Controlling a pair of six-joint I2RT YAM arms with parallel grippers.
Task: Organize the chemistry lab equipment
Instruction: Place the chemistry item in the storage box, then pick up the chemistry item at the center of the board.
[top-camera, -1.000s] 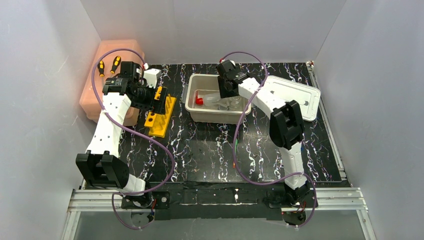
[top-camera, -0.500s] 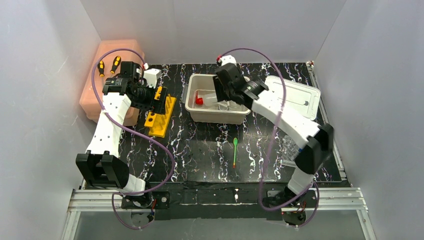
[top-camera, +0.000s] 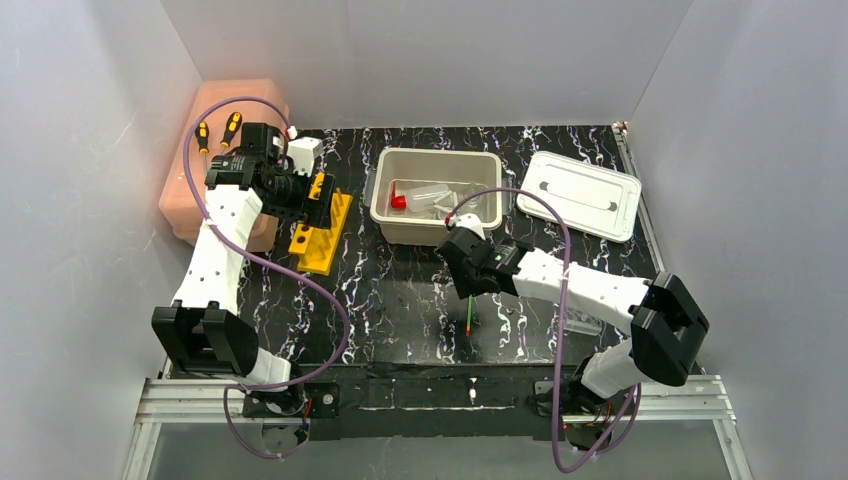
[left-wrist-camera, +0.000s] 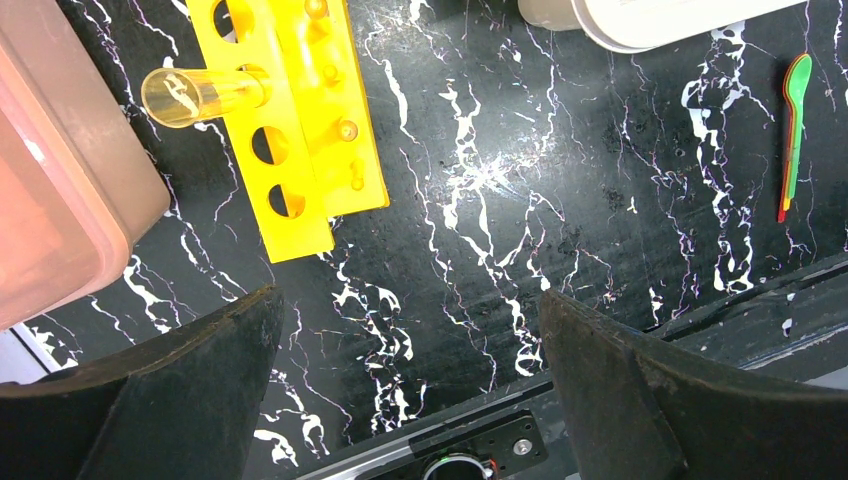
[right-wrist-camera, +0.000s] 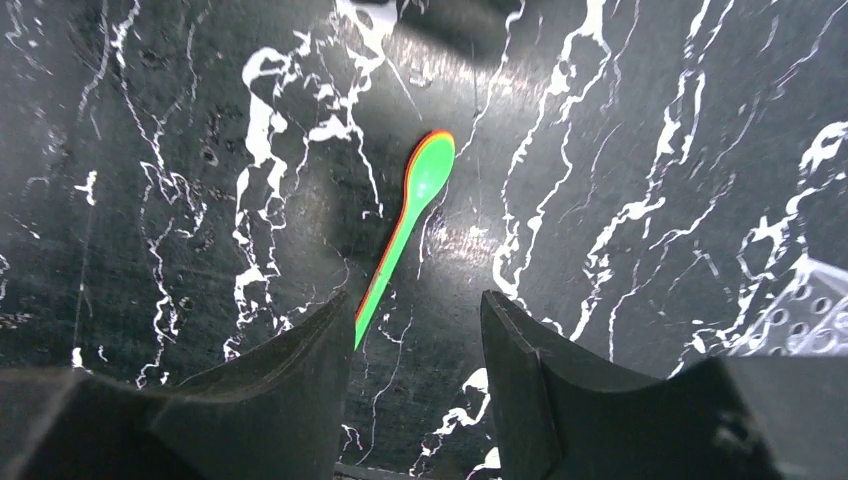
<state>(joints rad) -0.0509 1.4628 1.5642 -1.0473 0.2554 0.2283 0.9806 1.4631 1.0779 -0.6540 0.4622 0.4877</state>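
Above the table (right-wrist-camera: 130, 120) | right gripper (right-wrist-camera: 415, 310) half-open, empty, over green spoon (right-wrist-camera: 405, 225) | spoon looks light, thin, stiff, slippery | pinch mid-handle across its width

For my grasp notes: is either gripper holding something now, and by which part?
Nothing is held. The right gripper hovers open over the green spoon; the left gripper is open, empty.
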